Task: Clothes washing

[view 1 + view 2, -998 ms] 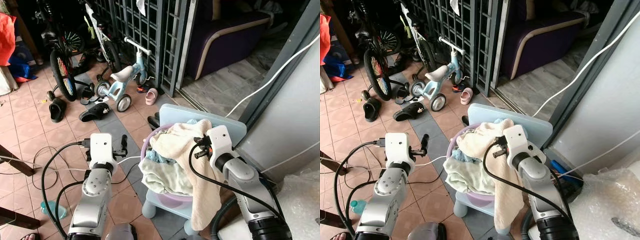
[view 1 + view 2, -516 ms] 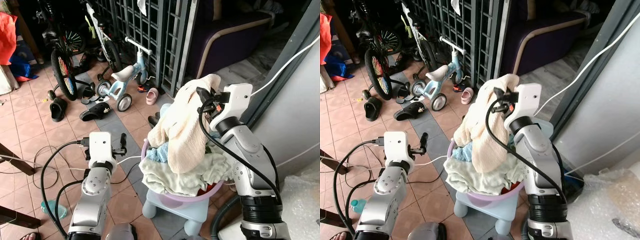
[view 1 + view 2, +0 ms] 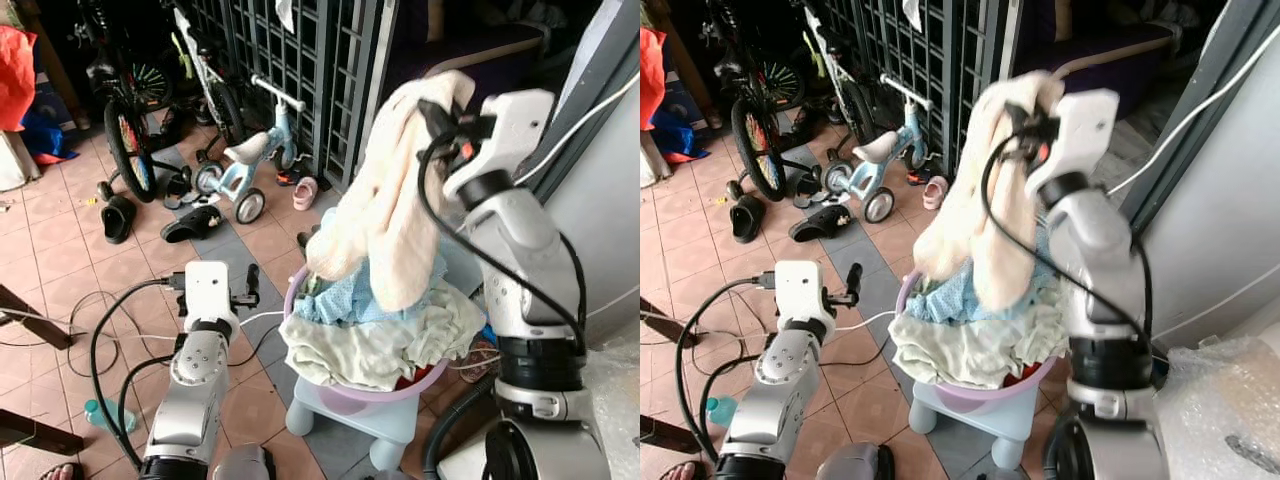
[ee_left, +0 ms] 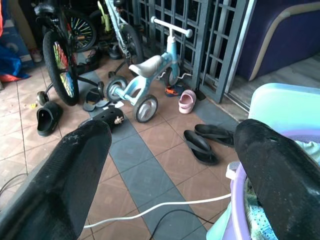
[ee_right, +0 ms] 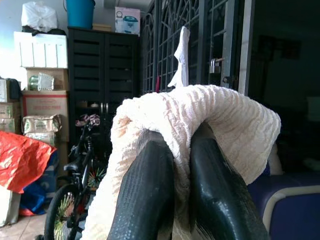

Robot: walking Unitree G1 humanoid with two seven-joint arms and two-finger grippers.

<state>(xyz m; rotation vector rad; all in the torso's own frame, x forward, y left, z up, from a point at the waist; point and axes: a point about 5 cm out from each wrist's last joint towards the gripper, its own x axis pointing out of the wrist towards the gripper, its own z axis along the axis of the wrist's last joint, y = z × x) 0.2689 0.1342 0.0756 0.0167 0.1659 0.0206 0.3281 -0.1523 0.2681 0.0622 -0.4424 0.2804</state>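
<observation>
A cream towel [image 3: 385, 210] hangs high above a lilac basin [image 3: 355, 392] heaped with pale clothes, among them a light blue cloth [image 3: 350, 298] and a pale green one [image 3: 370, 345]. My right gripper [image 3: 437, 115] is raised over the basin and shut on the towel's top fold; in the right wrist view the fingers [image 5: 150, 200] pinch the cream towel [image 5: 220, 120] between them. My left gripper [image 3: 243, 290] stands open just left of the basin's rim, well above the floor. The left wrist view has its fingers [image 4: 65, 175] wide apart with the lilac basin [image 4: 239, 210] beside one of them.
The basin rests on a pale blue plastic chair [image 3: 345, 415]. A white cable [image 3: 255, 318] runs over the tiled floor. A blue balance bike [image 3: 245, 160], bicycles [image 3: 125, 120], slippers [image 3: 190, 225] and a metal grille door [image 3: 300, 60] lie beyond. Grey appliance wall [image 3: 605, 230] stands at the right.
My right arm has lifted the cream towel from the basin's right side up high above the pile. The left arm has stayed where it was.
</observation>
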